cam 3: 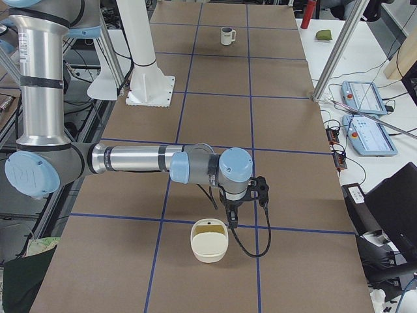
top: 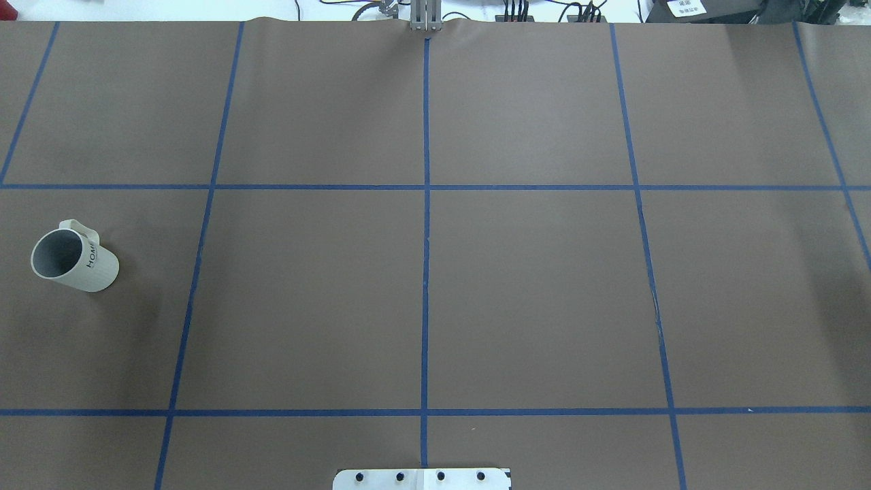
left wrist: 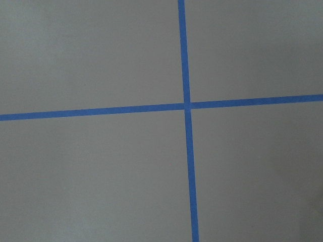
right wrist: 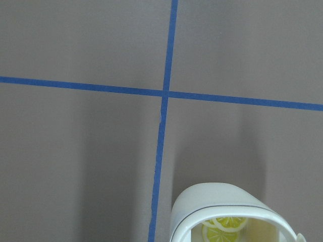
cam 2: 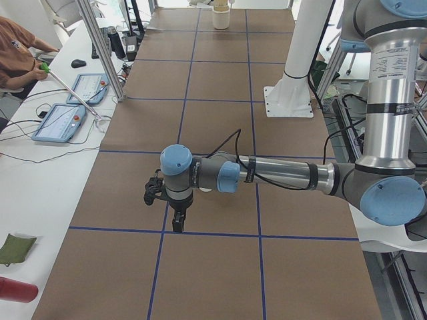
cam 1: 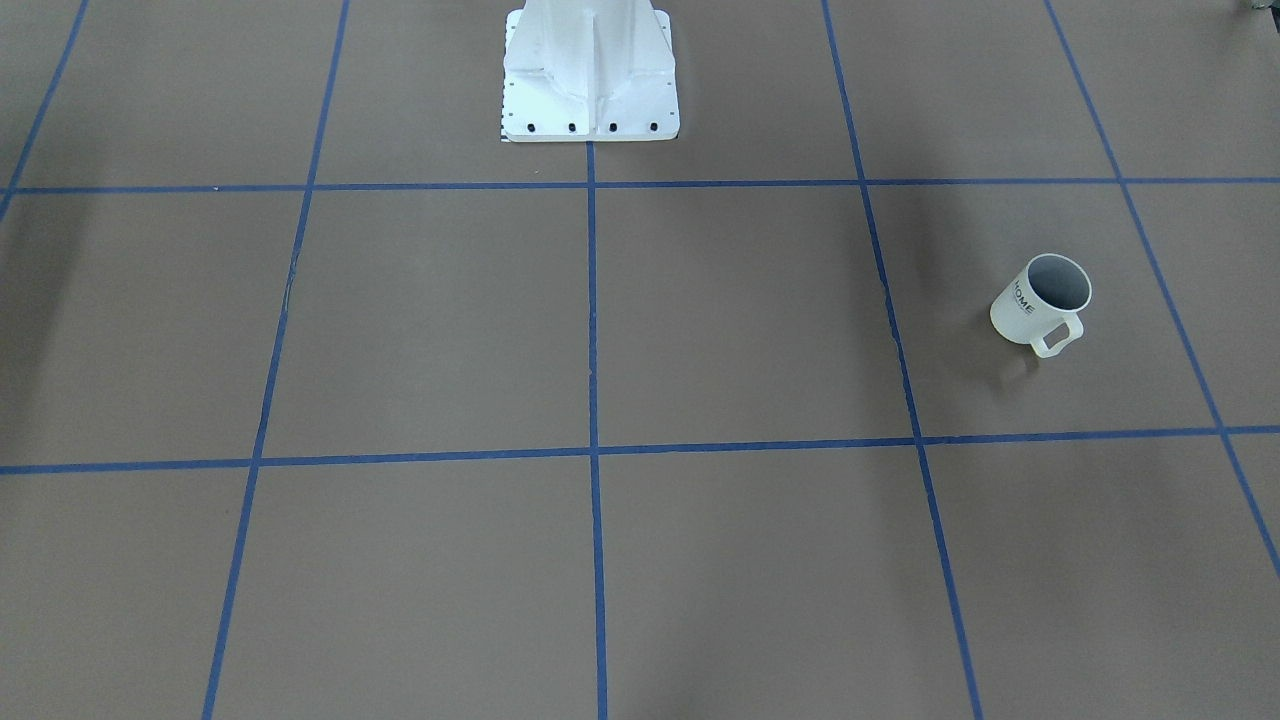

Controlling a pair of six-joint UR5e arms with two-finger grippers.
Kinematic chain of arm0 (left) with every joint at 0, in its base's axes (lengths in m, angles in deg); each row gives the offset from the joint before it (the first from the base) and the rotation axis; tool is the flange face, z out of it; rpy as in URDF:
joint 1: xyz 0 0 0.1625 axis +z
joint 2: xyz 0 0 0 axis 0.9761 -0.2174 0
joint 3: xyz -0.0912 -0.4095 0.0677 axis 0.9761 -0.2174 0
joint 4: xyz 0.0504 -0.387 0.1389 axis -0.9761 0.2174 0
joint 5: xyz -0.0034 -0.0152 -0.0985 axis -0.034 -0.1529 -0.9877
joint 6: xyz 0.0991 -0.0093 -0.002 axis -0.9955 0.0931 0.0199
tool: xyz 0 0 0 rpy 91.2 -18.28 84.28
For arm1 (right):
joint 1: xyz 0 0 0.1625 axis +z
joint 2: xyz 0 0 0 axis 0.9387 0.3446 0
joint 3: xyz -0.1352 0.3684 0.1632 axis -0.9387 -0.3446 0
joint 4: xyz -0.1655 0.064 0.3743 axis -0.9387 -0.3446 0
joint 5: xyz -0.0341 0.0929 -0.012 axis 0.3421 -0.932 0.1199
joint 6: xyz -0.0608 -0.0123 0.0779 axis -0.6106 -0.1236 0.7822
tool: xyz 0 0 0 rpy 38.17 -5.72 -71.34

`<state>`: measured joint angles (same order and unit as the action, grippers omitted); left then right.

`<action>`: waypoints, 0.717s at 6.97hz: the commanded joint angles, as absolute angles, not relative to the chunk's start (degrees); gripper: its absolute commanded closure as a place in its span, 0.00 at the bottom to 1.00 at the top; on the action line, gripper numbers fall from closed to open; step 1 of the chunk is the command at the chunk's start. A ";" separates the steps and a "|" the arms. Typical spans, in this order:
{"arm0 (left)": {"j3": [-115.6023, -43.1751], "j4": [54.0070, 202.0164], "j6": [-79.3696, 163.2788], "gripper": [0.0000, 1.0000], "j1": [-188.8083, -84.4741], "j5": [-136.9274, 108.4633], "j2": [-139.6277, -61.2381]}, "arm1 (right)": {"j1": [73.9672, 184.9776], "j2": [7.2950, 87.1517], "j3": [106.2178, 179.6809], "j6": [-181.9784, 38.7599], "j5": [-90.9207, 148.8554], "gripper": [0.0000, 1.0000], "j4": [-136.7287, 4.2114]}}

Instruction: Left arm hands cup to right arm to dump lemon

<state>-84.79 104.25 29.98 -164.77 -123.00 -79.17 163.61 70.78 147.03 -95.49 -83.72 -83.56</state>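
Note:
The cup (cam 1: 1038, 300) is a white smooth mug with "HOME" lettering. It stands upright and alone on the robot's left side of the table, and it also shows in the overhead view (top: 75, 260) and far off in the exterior right view (cam 3: 227, 35). Its inside shows only grey. The lemon (right wrist: 224, 231) lies in a cream container (right wrist: 217, 199). My left gripper (cam 2: 177, 223) points down over a tape cross, apart from the cup; I cannot tell if it is open. My right gripper (cam 3: 231, 218) hangs just behind the container (cam 3: 208, 251); I cannot tell its state.
The white robot base (cam 1: 590, 80) stands at the table's middle rear. Blue tape lines grid the brown table. Two control tablets (cam 3: 371, 130) lie on the side bench. A red can (cam 2: 17, 290) and a green pad (cam 2: 17, 247) lie beyond the left end. A person (cam 2: 17, 60) sits there.

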 commanded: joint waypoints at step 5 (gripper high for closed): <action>-84.75 104.19 26.35 0.00 -165.86 -122.95 -77.94 | 163.80 71.81 145.06 -95.32 -84.15 0.00 -79.00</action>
